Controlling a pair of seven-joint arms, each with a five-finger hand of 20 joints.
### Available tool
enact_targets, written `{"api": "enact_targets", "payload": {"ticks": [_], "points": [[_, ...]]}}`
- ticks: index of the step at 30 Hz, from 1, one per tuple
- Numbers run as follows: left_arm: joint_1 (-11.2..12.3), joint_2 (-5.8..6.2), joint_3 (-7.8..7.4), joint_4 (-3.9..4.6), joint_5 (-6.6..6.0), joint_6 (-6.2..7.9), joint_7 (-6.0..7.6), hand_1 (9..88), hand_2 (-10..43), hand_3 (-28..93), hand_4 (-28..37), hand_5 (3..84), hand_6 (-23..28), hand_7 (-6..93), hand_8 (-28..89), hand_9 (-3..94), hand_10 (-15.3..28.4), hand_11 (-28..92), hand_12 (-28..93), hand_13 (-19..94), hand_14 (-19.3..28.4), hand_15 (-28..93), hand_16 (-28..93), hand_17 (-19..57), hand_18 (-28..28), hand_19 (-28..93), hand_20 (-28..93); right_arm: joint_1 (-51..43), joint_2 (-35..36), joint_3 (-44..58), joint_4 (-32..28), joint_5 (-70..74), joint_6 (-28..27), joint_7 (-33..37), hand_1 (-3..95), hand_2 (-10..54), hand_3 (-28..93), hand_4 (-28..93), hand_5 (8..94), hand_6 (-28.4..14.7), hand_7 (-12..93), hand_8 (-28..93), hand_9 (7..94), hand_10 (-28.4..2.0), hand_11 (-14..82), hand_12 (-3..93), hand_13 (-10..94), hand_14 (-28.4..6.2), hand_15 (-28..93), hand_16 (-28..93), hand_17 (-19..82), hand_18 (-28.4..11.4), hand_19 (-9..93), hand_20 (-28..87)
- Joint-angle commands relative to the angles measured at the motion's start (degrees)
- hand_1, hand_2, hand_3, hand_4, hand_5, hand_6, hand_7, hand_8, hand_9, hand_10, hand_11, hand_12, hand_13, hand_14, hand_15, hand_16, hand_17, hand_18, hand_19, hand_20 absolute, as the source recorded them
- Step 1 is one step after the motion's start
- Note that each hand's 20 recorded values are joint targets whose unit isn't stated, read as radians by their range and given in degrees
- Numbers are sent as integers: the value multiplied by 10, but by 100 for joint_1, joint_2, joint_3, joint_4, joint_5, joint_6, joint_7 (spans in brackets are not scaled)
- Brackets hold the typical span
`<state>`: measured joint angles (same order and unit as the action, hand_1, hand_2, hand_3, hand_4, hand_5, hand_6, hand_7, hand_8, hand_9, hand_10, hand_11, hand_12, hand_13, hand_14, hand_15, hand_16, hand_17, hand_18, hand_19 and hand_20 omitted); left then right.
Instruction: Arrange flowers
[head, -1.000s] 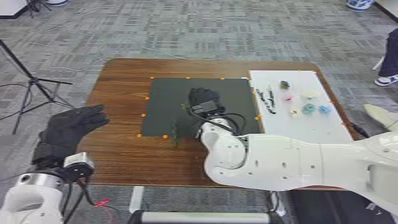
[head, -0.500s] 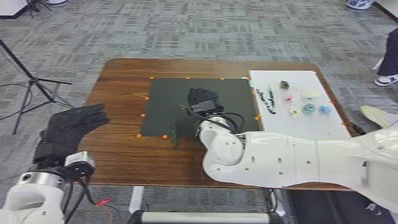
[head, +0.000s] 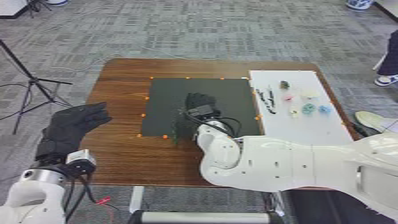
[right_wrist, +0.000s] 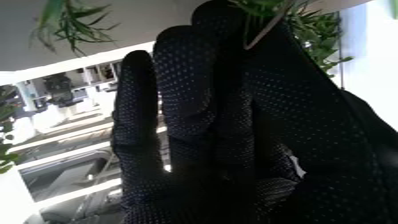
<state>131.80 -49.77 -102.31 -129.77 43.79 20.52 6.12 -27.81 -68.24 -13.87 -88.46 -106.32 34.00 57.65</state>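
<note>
With twelve o'clock lying straight ahead of the robot, the right hand (head: 201, 101) is over the dark mat (head: 164, 97), pointing toward twelve. In the right wrist view, its thumb and a finger are open beside the thin stem of the green sprig (head: 175, 131). The sprig sits between seven and nine o'clock of the hand, its long axis running roughly from twelve to six; its leafy lower part points toward six, near the mat's close edge. The gloved fingers cover part of the stem, and the leaves blur into the mat, so the sprig's upper end is hard to make out.

Toward two o'clock, small flowers (head: 308, 108) and slender dark tools (head: 271, 99) lie on the white sheet (head: 306, 127). Toward eight, the left hand (head: 69, 130), fingers extended, hangs beside the brown surface (head: 120, 107), pointing toward two.
</note>
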Motion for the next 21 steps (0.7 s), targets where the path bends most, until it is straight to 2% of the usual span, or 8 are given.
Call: {"api": "enact_targets", "payload": {"ticks": [1, 8, 10, 12, 17, 18, 21], "points": [[-47, -23, 31, 9, 21, -49, -14, 226, -9, 893, -235, 560, 130, 153, -106, 481, 205, 350, 113, 341, 235, 550, -88, -55, 178, 433, 137, -59, -121, 41, 28, -12, -31, -28, 558, -95, 753, -283, 721, 4, 430, -95, 856, -77, 170, 360, 734, -47, 568, 282, 300, -219, 931, -55], [-23, -35, 29, 6, 6, -35, -10, 227, -8, 894, -234, 559, 130, 152, -106, 481, 205, 350, 113, 341, 235, 550, -88, -55, 178, 434, 137, -65, -111, 60, 68, 4, -100, -25, 549, -95, 751, -283, 713, -1, 403, -97, 846, -81, 150, 348, 724, -56, 571, 275, 289, -222, 929, -61], [-26, -44, 24, 9, 37, -58, -25, 227, -7, 893, -233, 560, 129, 152, -106, 481, 205, 350, 113, 341, 236, 551, -88, -55, 178, 434, 137, -54, -105, 58, 70, 38, -96, -32, 544, -95, 749, -283, 708, -4, 397, -99, 841, -84, 144, 343, 717, -59, 571, 273, 284, -222, 928, -62], [-17, -32, 30, 11, -6, -44, 17, 227, -7, 893, -233, 559, 129, 153, -106, 481, 205, 350, 113, 341, 236, 551, -88, -55, 178, 434, 137, -30, -114, 42, 79, 37, -89, -12, 539, -95, 749, -283, 704, -4, 393, -100, 836, -86, 139, 339, 712, -61, 575, 269, 280, -224, 927, -64], [-11, -41, 26, 13, 13, -57, 18, 228, -7, 893, -232, 559, 130, 153, -106, 481, 205, 350, 114, 341, 236, 551, -88, -55, 178, 433, 136, -17, -124, 39, 74, 30, -95, 1, 532, -95, 748, -283, 689, -10, 383, -102, 814, -96, 122, 325, 695, -63, 580, 258, 270, -227, 926, -70], [-3, -27, 34, 14, -4, -45, 45, 228, -7, 894, -231, 560, 130, 153, -106, 481, 204, 350, 114, 342, 236, 551, -88, -55, 178, 433, 136, -21, -125, 37, 68, 29, -86, 9, 528, -95, 750, -283, 688, -11, 382, -102, 806, -97, 126, 318, 693, -63, 583, 255, 269, -227, 926, -73], [-12, -40, 34, 15, 14, -64, 12, 228, -7, 893, -230, 560, 130, 153, -106, 481, 204, 351, 114, 342, 236, 551, -89, -55, 178, 433, 137, -28, -127, 30, 66, 17, -126, 18, 521, -95, 750, -283, 678, -12, 382, -107, 786, -104, 151, 290, 686, -66, 588, 246, 263, -229, 927, -80]]}}
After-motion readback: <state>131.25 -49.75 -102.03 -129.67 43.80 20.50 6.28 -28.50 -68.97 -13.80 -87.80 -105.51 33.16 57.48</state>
